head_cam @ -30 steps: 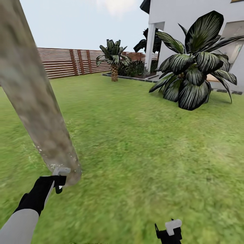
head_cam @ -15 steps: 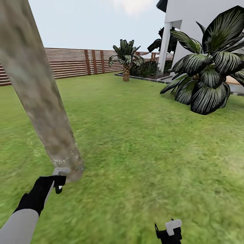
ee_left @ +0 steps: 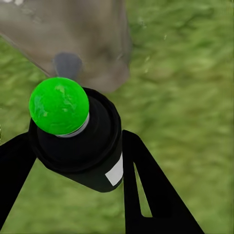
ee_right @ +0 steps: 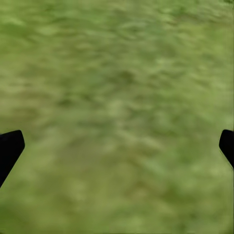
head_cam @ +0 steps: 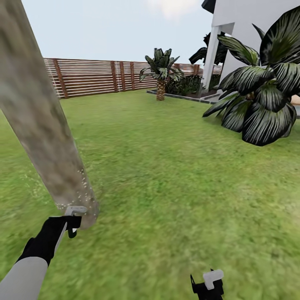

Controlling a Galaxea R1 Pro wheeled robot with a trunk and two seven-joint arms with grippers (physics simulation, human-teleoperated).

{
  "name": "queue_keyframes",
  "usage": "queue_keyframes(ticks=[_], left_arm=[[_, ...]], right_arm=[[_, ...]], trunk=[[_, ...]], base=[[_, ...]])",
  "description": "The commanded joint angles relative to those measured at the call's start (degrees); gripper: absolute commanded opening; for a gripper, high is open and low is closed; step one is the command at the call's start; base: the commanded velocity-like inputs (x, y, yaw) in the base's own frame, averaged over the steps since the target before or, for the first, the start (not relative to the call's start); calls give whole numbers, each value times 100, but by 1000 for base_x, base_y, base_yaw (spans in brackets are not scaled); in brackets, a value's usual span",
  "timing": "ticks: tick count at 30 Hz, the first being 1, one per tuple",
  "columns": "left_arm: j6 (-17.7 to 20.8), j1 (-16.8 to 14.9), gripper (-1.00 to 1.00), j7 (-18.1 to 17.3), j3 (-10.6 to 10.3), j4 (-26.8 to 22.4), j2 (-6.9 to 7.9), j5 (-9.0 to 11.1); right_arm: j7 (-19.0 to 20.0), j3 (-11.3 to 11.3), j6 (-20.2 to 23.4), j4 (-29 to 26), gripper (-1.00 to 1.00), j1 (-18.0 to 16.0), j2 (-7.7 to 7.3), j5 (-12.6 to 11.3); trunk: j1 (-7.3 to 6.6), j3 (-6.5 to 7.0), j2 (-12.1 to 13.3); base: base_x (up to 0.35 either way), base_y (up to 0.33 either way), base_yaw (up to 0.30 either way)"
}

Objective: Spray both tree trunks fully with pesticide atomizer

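Your left pincer (ee_left: pixel 73 161) is clamped on the pesticide atomizer (ee_left: pixel 80 146), one black finger (ee_left: pixel 146 185) on each side of the black body, so the can sits right between them. In the left wrist view you're looking down the can's length: the bright green round cap (ee_left: pixel 58 106) faces the camera, a small white label patch (ee_left: pixel 115 171) shows on the side, and a grey nozzle-like bit (ee_left: pixel 67 65) pokes out past the cap toward the tree trunk (ee_left: pixel 73 34). So the long axis runs roughly upright, across the pincer's reach, with only the nozzle aimed at the base of the trunk. In the head view the left pincer (head_cam: pixel 71 217) sits low on the left, just in front of where the trunk (head_cam: pixel 39 116) meets the lawn (head_cam: pixel 175 175), near or touching it, can't tell which. The trunk leans across the upper left of that view, mottled grey-brown, with fine white specks of pesticide (head_cam: pixel 81 183) scattered over its lowest part and a few on the grass beside it. Your right pincer (head_cam: pixel 207 284) hangs low at the bottom edge, well apart from the trunk; in the right wrist view its two dark fingertips (ee_right: pixel 9 146) stand wide apart with just blurry grass (ee_right: pixel 117 107) between them, so it's spread and holding nothing. Further back there's the brown slat fence (head_cam: pixel 96 77), a short palm (head_cam: pixel 161 71), a big dark-leaved plant (head_cam: pixel 262 96) and a white house (head_cam: pixel 246 25).
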Motion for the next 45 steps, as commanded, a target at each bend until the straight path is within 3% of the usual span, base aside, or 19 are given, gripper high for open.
queue_keyframes(ticks=[1,7,10,16,21,24,28,29,31,33,35,37,38,41,43,45], left_arm=[[0,0,-100,0,-2,0,0,-1],[-11,0,-100,7,67,1,0,61],[-40,0,-100,-8,535,-67,51,69],[-38,-69,-100,-89,636,-86,53,82],[-10,-146,-100,-120,572,-93,20,77],[37,-485,-100,-243,542,-87,87,54],[126,-931,-100,-544,154,-89,112,38],[166,-968,-100,-608,130,-83,173,23],[189,-967,-100,-877,122,-22,592,57],[172,-933,-100,-1144,97,-10,742,41],[176,-927,-100,-1209,-115,-11,659,43],[190,-969,-100,-1219,-455,-64,395,50],[194,-991,-100,-1221,-525,-76,306,70],[193,-989,-100,-1293,-490,-75,344,83],[168,-939,-100,-1541,-403,-83,495,74],[116,-903,-100,-1642,-392,-81,542,51]], right_arm=[[1,0,0,0,100,0,0,0],[-4,-6,0,-1,100,0,-1,0],[-4,-8,0,0,100,0,-2,0],[-4,-8,0,0,100,0,0,0],[-4,-8,0,0,100,0,0,0],[-4,-6,0,0,100,0,-3,0],[4,-8,0,0,100,0,-8,0],[4,-8,0,0,100,0,-9,0],[5,-9,0,0,100,0,-9,0],[5,-9,0,0,100,0,-9,0],[3,-9,0,0,100,0,-9,0],[4,-9,0,0,100,0,-9,0],[4,-9,0,0,100,0,-9,0],[5,-9,0,0,100,0,-9,0],[4,-9,0,0,100,0,-9,0],[1,-9,0,0,100,0,-9,0]], trunk=[[0,0,0],[0,0,0],[0,0,0],[0,0,0],[0,0,0],[0,0,0],[0,0,0],[0,0,0],[0,0,0],[0,0,0],[0,0,0],[0,0,0],[0,0,0],[0,0,0],[0,0,0],[0,0,0]], base=[[211,-206,277],[150,-128,278],[9,-6,278],[1,0,278],[0,0,266],[0,0,64],[0,0,6],[0,0,0],[0,0,0],[0,0,0],[0,0,0],[0,0,0],[0,0,0],[0,0,0],[0,0,0],[-3,0,0]])
